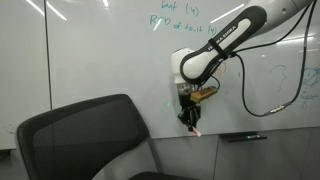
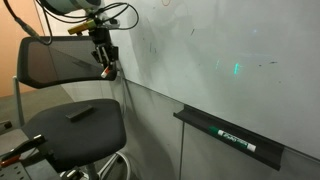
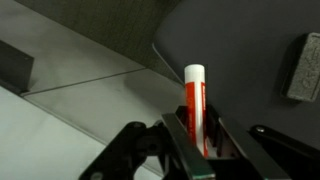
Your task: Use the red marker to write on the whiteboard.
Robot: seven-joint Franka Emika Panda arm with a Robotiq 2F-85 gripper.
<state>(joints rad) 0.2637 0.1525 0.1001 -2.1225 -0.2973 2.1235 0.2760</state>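
Note:
The red marker (image 3: 195, 105), red with a white end, stands between my gripper's fingers (image 3: 195, 150) in the wrist view, gripped at its lower part. In an exterior view my gripper (image 1: 190, 118) points down in front of the whiteboard (image 1: 100, 50), with the marker tip (image 1: 196, 131) poking out below it. In the other exterior view my gripper (image 2: 105, 62) holds the marker (image 2: 108, 71) close to the whiteboard (image 2: 220, 50). I cannot tell if the tip touches the board. Faint green handwriting shows near the top.
A black mesh office chair (image 1: 85, 135) stands just beside and below the gripper; it also shows in the other exterior view (image 2: 75, 125). A green and white marker (image 1: 243, 135) lies on the board's ledge (image 2: 230, 135). A grey eraser (image 3: 303, 68) lies on the chair seat.

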